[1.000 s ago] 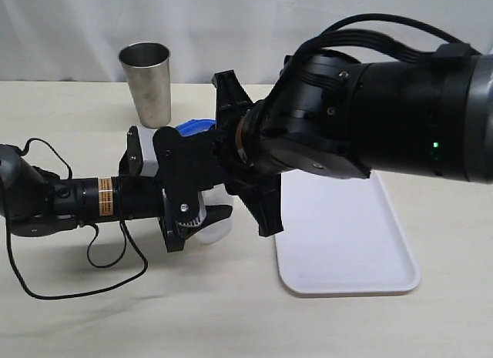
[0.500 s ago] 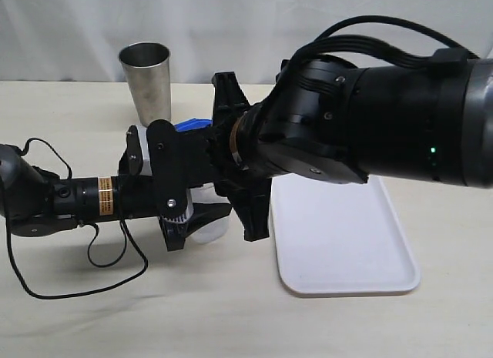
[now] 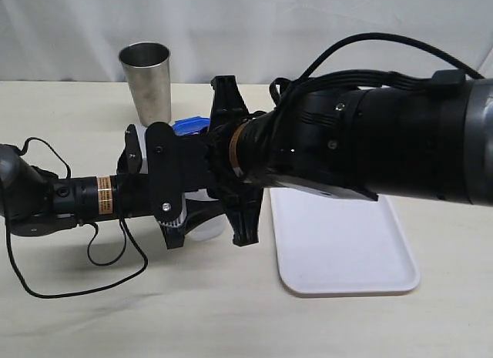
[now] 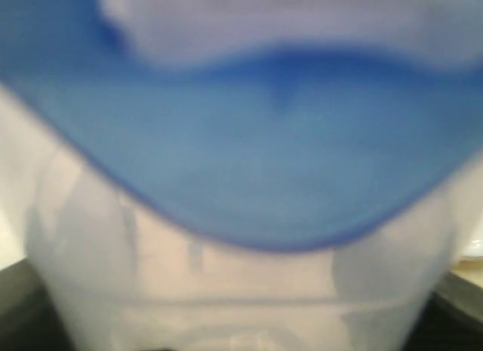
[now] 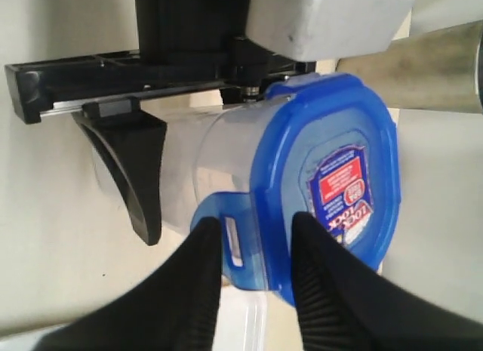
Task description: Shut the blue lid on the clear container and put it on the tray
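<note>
The clear container point(image 3: 208, 227) stands upright on the table left of the tray point(image 3: 347, 250), and my left gripper point(image 3: 196, 215) is shut on its body. The blue lid point(image 3: 190, 125) sits on top of it. In the right wrist view the lid point(image 5: 332, 140) shows its red-blue sticker, and one flap point(image 5: 230, 249) sticks out from the rim. My right gripper point(image 5: 256, 223) reaches in from the tray side. Its two fingers pinch that flap and the lid's edge between them. The left wrist view is blurred and filled by the lid point(image 4: 264, 155) and container point(image 4: 226, 290).
A shiny steel tumbler point(image 3: 146, 81) stands behind the container, close to the lid. The white tray lies flat to the right, partly under my right arm. A black cable point(image 3: 115, 265) loops on the table below my left arm.
My right gripper has slid left, further over the lid, and its jaws have narrowed slightly. The left gripper has hardly moved, and the container has shifted slightly left.
</note>
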`<state>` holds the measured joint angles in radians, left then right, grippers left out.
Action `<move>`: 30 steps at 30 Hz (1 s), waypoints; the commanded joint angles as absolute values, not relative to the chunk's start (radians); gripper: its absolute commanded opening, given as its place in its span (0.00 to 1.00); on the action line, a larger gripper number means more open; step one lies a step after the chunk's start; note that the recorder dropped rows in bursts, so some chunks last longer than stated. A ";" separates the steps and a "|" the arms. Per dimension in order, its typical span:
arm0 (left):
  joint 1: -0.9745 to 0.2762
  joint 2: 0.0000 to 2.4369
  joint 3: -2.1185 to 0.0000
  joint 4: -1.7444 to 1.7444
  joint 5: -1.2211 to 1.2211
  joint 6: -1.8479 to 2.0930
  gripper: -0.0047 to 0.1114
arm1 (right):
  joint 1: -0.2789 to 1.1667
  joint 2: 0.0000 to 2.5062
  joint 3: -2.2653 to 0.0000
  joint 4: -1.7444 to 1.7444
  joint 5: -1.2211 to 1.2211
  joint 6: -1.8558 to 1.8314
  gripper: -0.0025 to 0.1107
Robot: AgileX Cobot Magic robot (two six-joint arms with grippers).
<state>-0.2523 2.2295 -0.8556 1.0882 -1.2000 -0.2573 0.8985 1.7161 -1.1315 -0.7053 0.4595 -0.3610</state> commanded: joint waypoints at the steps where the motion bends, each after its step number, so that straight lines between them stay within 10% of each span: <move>1: -0.267 2.225 -0.851 1.170 -1.221 -0.243 0.04 | 0.893 1.768 -1.090 -0.675 0.423 -0.312 0.23; 30: -0.267 2.225 -0.851 1.123 -1.221 -0.137 0.04 | 0.895 1.769 -1.064 -0.753 0.409 -0.163 0.35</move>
